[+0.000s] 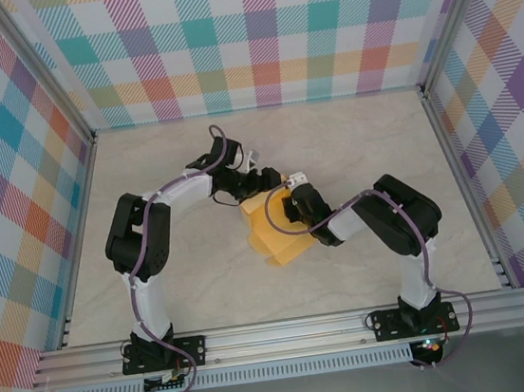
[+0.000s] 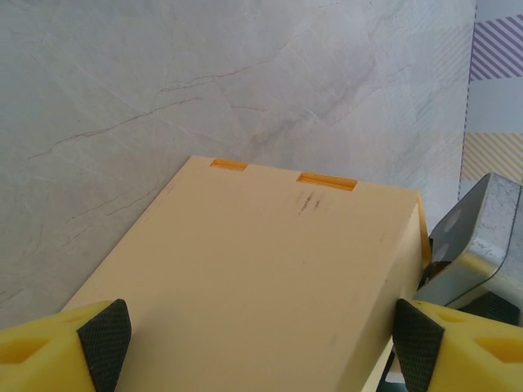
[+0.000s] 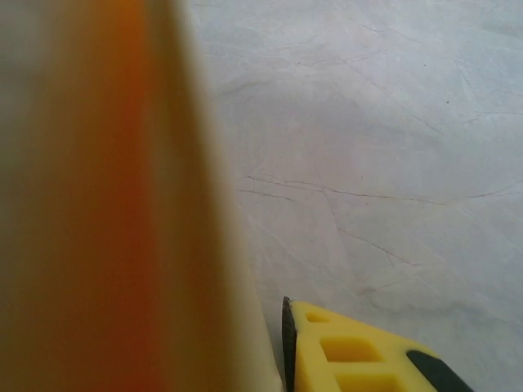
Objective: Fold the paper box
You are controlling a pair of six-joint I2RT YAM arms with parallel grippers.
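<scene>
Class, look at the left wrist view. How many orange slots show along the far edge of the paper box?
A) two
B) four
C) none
A: the far edge of the paper box shows two orange slots side by side.

Top camera looks down from behind; both wrist cameras closely share the paper box [image 2: 261, 269].

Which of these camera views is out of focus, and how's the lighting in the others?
Right wrist view: the paper box is a blurred orange-cream smear, too close to focus, while the table behind it is sharp. Left wrist view: the box panel and its two slots are crisp under soft, even light. Top external view: evenly lit, no glare.
</scene>
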